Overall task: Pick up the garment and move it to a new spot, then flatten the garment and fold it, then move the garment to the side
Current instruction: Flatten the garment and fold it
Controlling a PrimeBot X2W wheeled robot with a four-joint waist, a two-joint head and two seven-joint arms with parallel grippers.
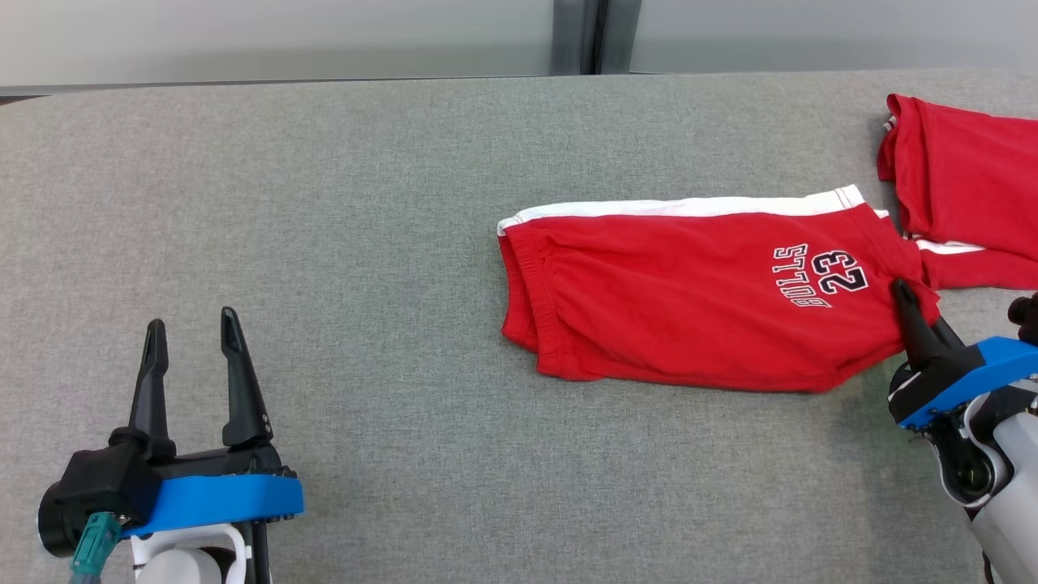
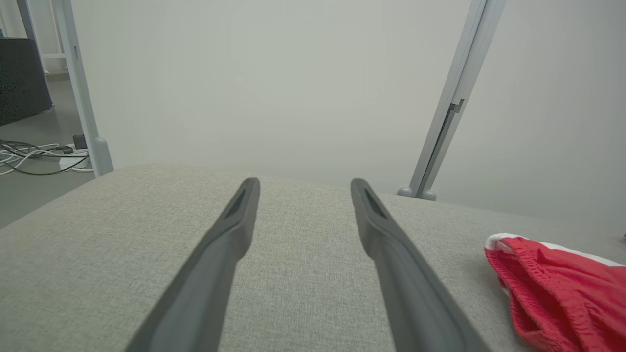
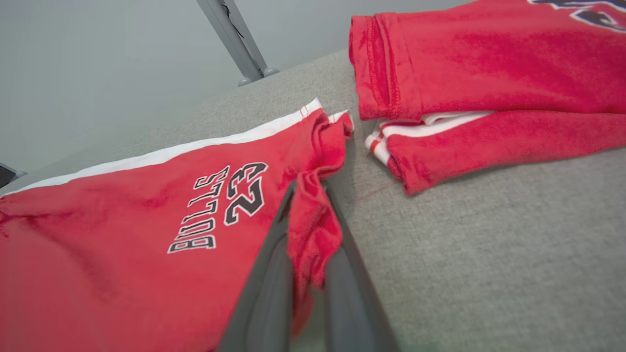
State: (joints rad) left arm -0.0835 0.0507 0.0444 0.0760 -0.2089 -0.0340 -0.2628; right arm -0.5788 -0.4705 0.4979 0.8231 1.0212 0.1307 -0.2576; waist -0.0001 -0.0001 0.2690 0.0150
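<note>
Your right claw [image 1: 907, 304] is clenched on the shorts [image 1: 697, 300], pinching the near right corner at the leg end. In the right wrist view a bunched fold of red cloth sits between the two dark fingers [image 3: 274, 274] of that claw [image 3: 310, 195], and the rest of the shorts [image 3: 122, 234] spreads flat to the left of them.

The shorts lie on the counter [image 1: 324, 203], right of centre in your head view. They run lengthwise left to right. The waistband [image 1: 527, 300] is at the left end, and a white stripe [image 1: 673, 208] runs along the far edge. The print [image 1: 821, 277] reading BULLS 23 sits near the right end, just beside the claw, and it reads sideways from the head.

A second red garment [image 1: 965, 203] lies folded at the far right of the counter. Its near edge comes close to the leg end of the shorts. In the right wrist view the second garment [image 3: 489, 73] lies apart from the shorts, with a strip of grey counter between them.

Your left claw [image 1: 191, 320] hangs released at the lower left, well apart from the shorts, with its fingers spread and nothing between them. From the left wrist view this claw [image 2: 304, 185] points across bare counter toward a pale wall, and the waistband end of the shorts [image 2: 562, 288] shows at the lower right.
</note>
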